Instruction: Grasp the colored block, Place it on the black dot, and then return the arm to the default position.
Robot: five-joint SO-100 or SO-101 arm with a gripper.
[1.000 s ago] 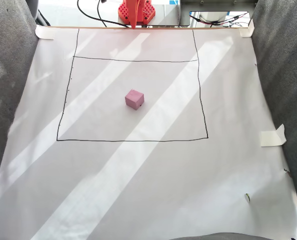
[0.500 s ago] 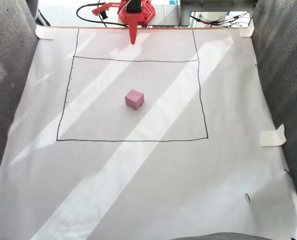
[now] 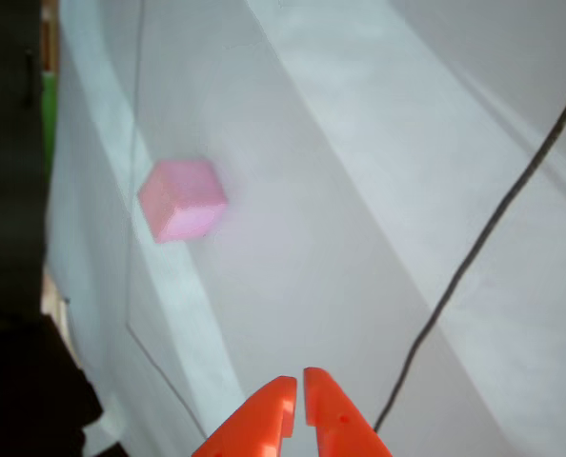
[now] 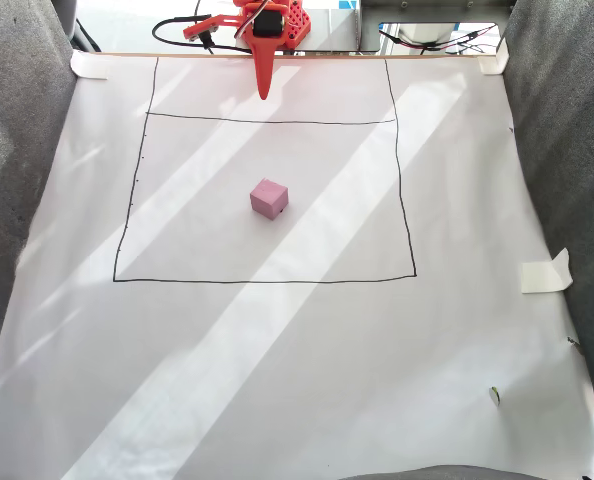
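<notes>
- Surface [image 4: 277, 380]: covered by a white paper sheet, taped at its corners, with bands of sunlight running diagonally across it. A hand-drawn black rectangle [image 4: 401, 180] takes up the far half of the sheet, with a cross line near its far edge.
- Arm [image 4: 267, 20]: red, mounted at the far edge of the surface, near the middle of that edge. It reaches only slightly over the sheet.
- Gripper [image 4: 264, 92]: points down over the strip between the far edge and the cross line. In the other view its fingers [image 3: 331, 419] lie tip to tip with only a hairline gap, closed on nothing.
- Colored block [image 4: 269, 198]: a pink cube, resting flat on the paper near the middle of the drawn rectangle, well apart from the gripper. In the other view the colored block [image 3: 182, 199] sits ahead of the fingertips and to their left.
- Black dot: none can be made out. It may lie under the block, or be too small to see.
- Step in hand, as a judgement: the scene fits an approach toward a block awaiting pickup.
</notes>
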